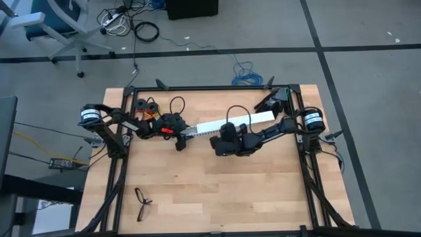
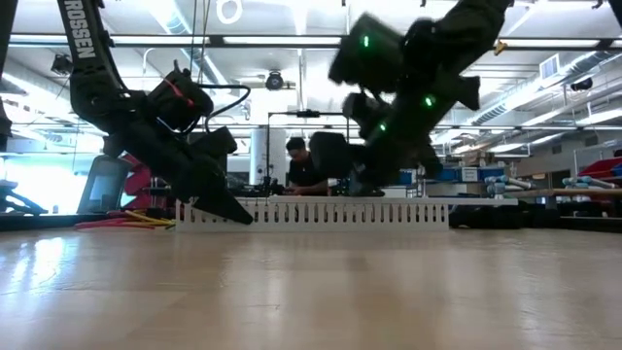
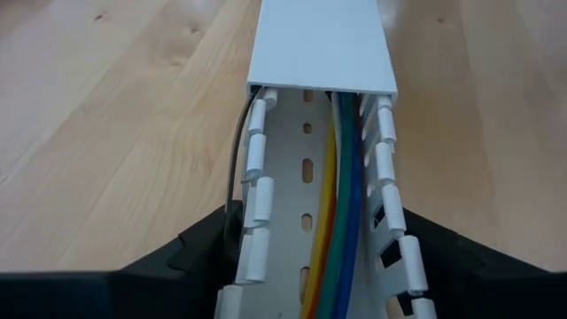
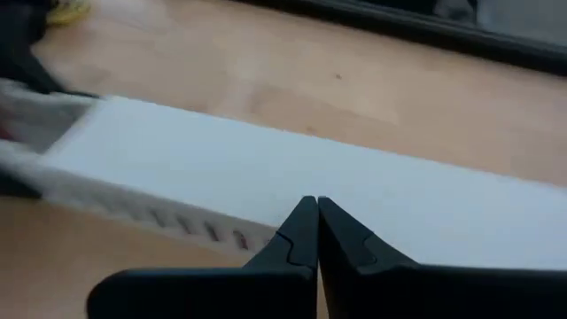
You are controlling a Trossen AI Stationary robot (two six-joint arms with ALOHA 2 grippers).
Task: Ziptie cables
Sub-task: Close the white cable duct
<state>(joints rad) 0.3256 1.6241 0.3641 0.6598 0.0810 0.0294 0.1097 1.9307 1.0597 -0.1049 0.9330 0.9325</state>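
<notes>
A long white slotted rail [image 1: 230, 124] lies on the wooden table, with a flat white cover [image 3: 319, 44] over its far part. Orange, green and blue cables [image 3: 341, 221] run inside its open channel. A thin dark strand [image 3: 236, 159] runs along one side of the rail; I cannot tell whether it is the ziptie. My left gripper [image 3: 319, 226] is at the rail's open left end [image 1: 183, 135]. My right gripper [image 4: 316, 213] is shut and hovers over the cover near the rail's middle [image 1: 216, 137]. My left gripper is part open around the rail's open end, not yet gripping it, one finger [image 3: 213, 244] beside each toothed side wall [image 3: 252, 213]. The fingers lie along the rail and slant down from the table's left. The rail rests on the table. My right gripper's shut tips are right at the cover [image 4: 266, 168]; I cannot tell whether they touch it.
A red and yellow wire with two black spools [image 1: 148, 108] lies at the far left. A thin black looped thing [image 1: 141, 201] lies near the front left. Bare wood lies in front of the rail. A person [image 2: 303, 165] sits in the room beyond.
</notes>
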